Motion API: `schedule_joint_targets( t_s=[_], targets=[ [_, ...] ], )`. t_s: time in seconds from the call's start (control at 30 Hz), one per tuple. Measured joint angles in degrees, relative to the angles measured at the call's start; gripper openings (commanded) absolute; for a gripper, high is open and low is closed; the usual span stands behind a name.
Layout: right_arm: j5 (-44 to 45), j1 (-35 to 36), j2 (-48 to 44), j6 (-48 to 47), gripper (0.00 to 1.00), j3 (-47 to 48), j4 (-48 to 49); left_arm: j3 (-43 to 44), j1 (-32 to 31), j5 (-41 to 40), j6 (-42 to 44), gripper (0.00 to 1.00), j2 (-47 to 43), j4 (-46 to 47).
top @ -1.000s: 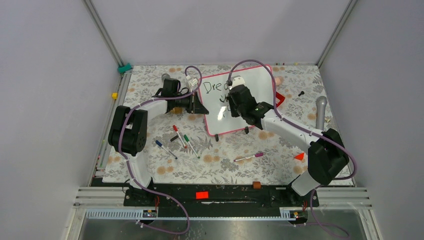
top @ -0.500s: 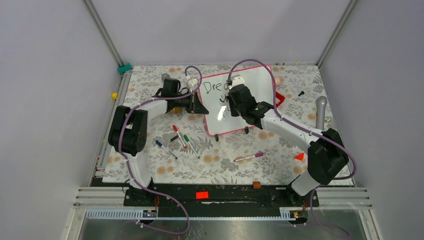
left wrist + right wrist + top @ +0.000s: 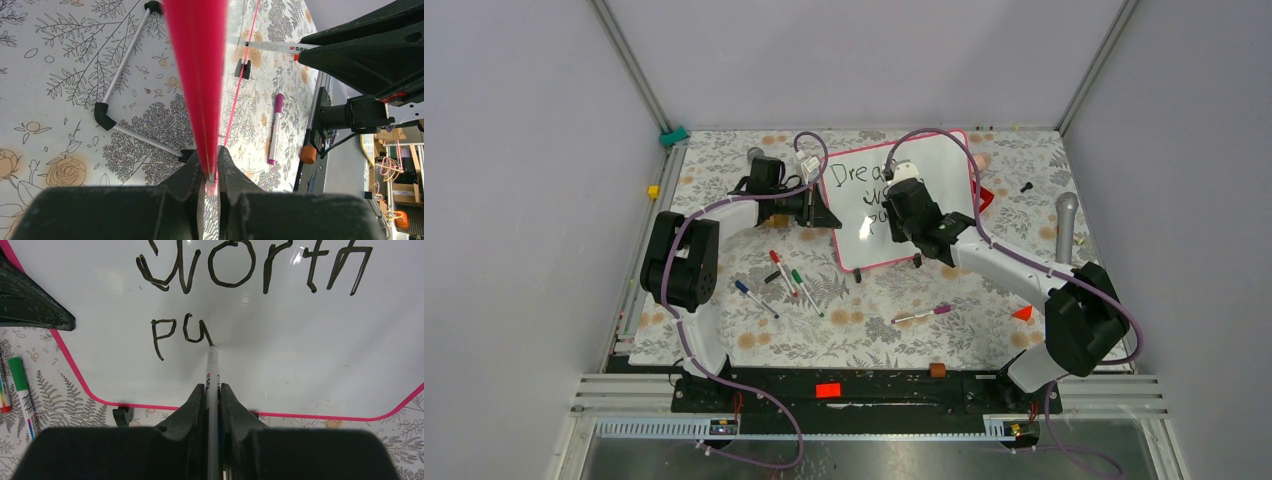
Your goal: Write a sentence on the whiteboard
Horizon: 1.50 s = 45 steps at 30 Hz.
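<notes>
whiteboard (image 3: 849, 205): far middle of the floral surface (image 3: 844, 335), between the two arms, its black feet on the near edge
left pincer (image 3: 211, 167): closed on the whiteboard's pink-red frame at its left edge; the frame runs blurred up between the fingers in the left wrist view
right pincer (image 3: 212, 390): closed on a black marker (image 3: 212, 367), held out over the board face
marker tip: touching the white face just right of the "u" in the third line
sentence (image 3: 250, 270): right wrist view reads "worth", with "pu" under it; top view shows "drea" on the first line, the rest hidden by the right arm
loose pens: red marker (image 3: 780, 269), green marker (image 3: 806, 291) and blue pen (image 3: 754, 298) lie near the left arm, off the board
purple marker (image 3: 921, 316): on the surface near the board, apart from it
red frame block (image 3: 984, 197): just beside the board's right edge
orange wedge (image 3: 1023, 313): near the right arm's base
</notes>
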Motion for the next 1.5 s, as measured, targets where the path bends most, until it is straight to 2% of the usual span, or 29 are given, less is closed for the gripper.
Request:
schedule_joint_targets(
  t_s=[0.57, 1.5],
  targets=[
    [0.46, -1.99, -1.88, -0.33, 0.00, 2.91, -1.51, 0.02, 0.00, 0.11, 0.17, 0.00, 0.00, 0.00],
    [0.26, -2.23, 1.64, -0.24, 0.00, 5.40, -1.36, 0.00, 0.00, 0.13, 0.20, 0.00, 0.00, 0.00]
  ],
)
